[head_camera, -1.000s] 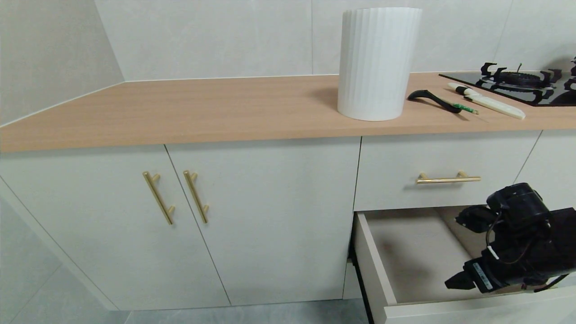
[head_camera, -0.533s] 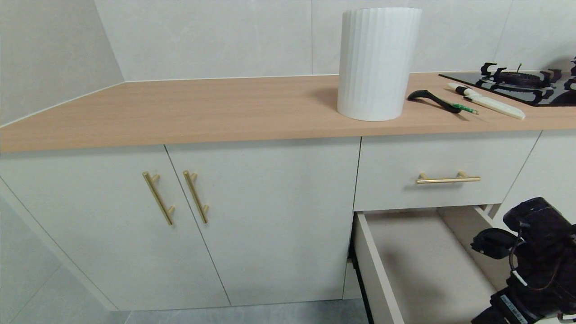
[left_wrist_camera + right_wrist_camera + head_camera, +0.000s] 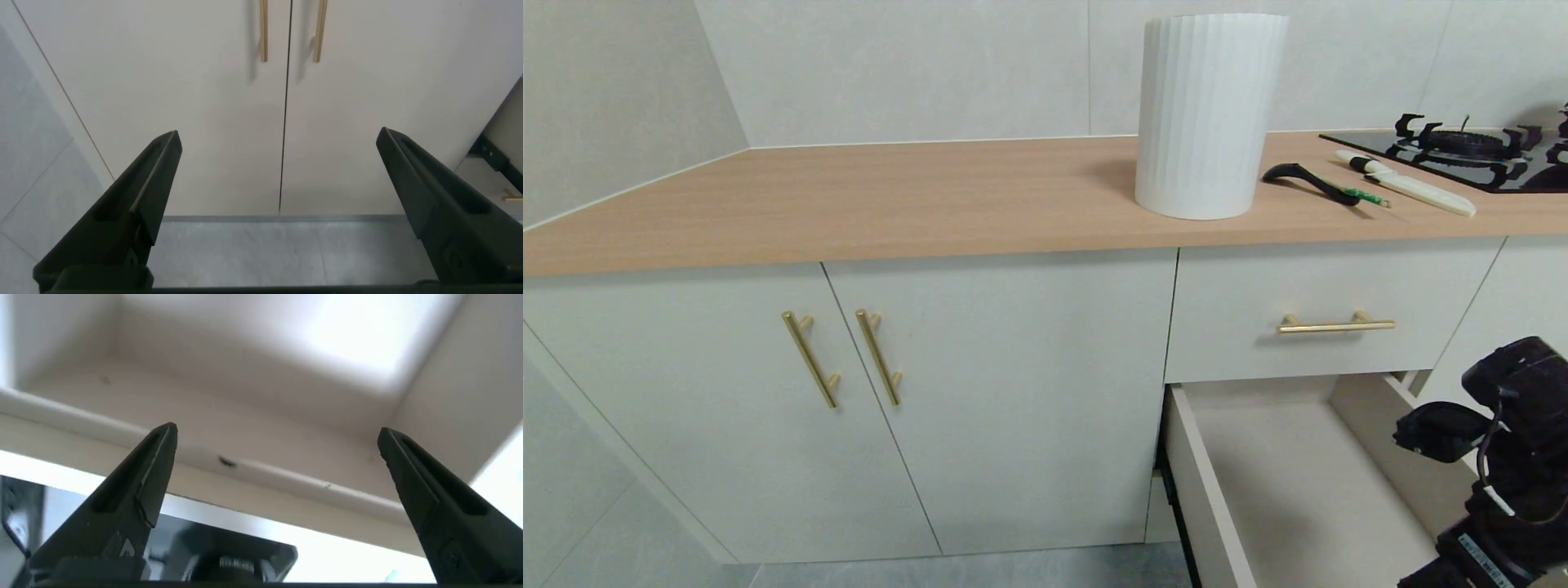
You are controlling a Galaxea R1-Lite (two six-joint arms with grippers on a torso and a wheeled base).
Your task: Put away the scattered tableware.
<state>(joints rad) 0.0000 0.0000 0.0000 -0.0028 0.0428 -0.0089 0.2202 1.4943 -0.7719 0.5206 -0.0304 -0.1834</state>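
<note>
Lying on the wooden counter [image 3: 890,196] just right of the white ribbed canister [image 3: 1211,114] are a black ladle [image 3: 1307,181], a thin green utensil [image 3: 1368,197] and a white knife [image 3: 1409,190]. Below and right of the canister, the lower drawer [image 3: 1201,482] stands open. The right gripper [image 3: 275,433] hangs by the drawer, jaws wide apart. The left gripper [image 3: 278,137], jaws also apart, faces the cabinet doors [image 3: 286,106] below and left of the canister.

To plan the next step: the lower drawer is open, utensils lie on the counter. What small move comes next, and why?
Probably raise the right gripper from the open drawer toward the black utensil on the counter: its jaws are open and hold nothing.
</note>
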